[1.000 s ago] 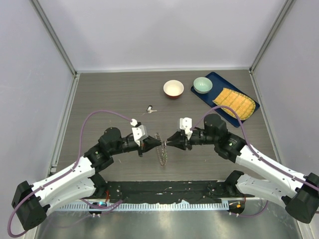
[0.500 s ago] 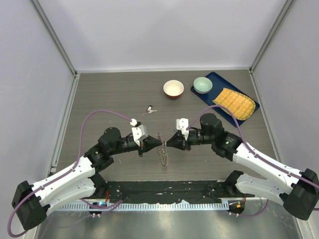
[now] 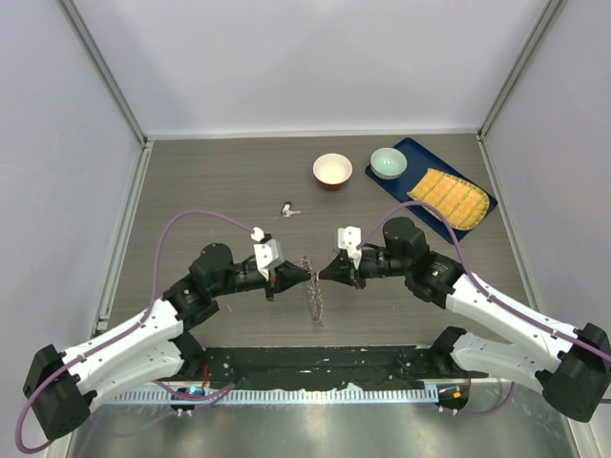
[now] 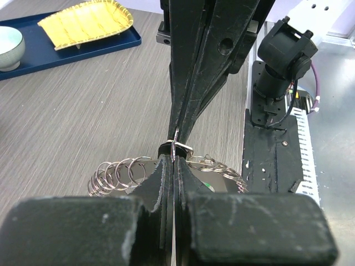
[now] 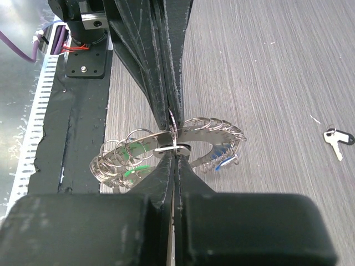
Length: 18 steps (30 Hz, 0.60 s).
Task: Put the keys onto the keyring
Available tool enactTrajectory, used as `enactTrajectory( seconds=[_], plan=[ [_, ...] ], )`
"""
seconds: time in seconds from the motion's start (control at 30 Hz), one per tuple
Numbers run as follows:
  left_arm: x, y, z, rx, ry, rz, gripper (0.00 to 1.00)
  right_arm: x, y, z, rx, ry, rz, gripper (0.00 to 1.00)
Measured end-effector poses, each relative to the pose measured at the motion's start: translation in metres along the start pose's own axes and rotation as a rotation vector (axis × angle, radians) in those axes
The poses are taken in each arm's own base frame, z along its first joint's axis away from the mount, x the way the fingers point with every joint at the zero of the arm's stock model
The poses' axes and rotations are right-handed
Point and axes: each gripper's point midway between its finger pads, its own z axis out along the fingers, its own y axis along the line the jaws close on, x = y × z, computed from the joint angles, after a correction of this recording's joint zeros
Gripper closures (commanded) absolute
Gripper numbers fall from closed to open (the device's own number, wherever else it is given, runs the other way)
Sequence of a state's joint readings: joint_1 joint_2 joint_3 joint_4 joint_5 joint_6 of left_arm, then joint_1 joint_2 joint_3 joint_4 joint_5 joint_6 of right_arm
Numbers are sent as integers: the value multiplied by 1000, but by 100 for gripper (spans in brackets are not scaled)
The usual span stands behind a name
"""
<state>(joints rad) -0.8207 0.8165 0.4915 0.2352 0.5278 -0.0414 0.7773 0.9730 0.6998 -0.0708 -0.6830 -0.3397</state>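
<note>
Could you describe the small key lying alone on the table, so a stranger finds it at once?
Start at the blue tray at the far right and go left past the green bowl and the orange bowl. Left of that, toward the near edge, the loose key lies alone. Unlike the small wire rings bunched on the keyring, it has a black tag.

This is a robotics lab test cell: plain pale panels [image 3: 315, 57] on aluminium struts [image 3: 103, 69] box in a wood-grain table [image 3: 210, 181]. At 6 o'clock a black mounting plate [image 3: 315, 364] carries the cabled left arm [image 3: 134, 339] and right arm [image 3: 496, 310].
</note>
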Motion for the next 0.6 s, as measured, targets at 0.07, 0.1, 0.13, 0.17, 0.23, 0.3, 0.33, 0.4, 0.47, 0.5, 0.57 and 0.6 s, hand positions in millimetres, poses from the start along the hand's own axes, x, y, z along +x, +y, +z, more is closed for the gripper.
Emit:
enactTrajectory(
  seconds=[0.07, 0.1, 0.13, 0.17, 0.23, 0.3, 0.33, 0.4, 0.47, 0.5, 0.57, 0.6],
  plan=[
    [0, 0, 0, 0, 1, 0, 100, 0, 1, 0, -2, 1, 2, 99],
    [1, 0, 0, 0, 2, -1, 100, 0, 1, 0, -3, 2, 3, 99],
    [1, 0, 0, 0, 3, -2, 100, 1, 1, 0, -3, 3, 4, 99],
    [1, 0, 1, 0, 5, -3, 100, 1, 1, 0, -4, 5, 5, 99],
    [3, 0, 1, 0, 9, -5, 100, 2, 2, -1, -6, 10, 9, 99],
    [3, 0, 1, 1, 14, -7, 100, 1, 2, -1, -7, 14, 10, 99],
    [3, 1, 1, 1, 17, -8, 100, 1, 2, -2, -7, 15, 10, 99],
    [2, 1, 2, 1, 21, -8, 100, 0, 2, -2, -7, 17, 8, 99],
    [3, 1, 2, 3, 25, -9, 100, 0, 2, -2, -9, 23, 9, 99],
    [2, 1, 2, 4, 28, -9, 100, 0, 2, -2, -10, 26, 9, 99],
    [3, 1, 3, 7, 38, -12, 100, 1, 1, -2, -12, 32, 10, 99],
    [4, 1, 3, 8, 45, -12, 100, 2, 2, -2, -14, 36, 11, 99]
  ],
)
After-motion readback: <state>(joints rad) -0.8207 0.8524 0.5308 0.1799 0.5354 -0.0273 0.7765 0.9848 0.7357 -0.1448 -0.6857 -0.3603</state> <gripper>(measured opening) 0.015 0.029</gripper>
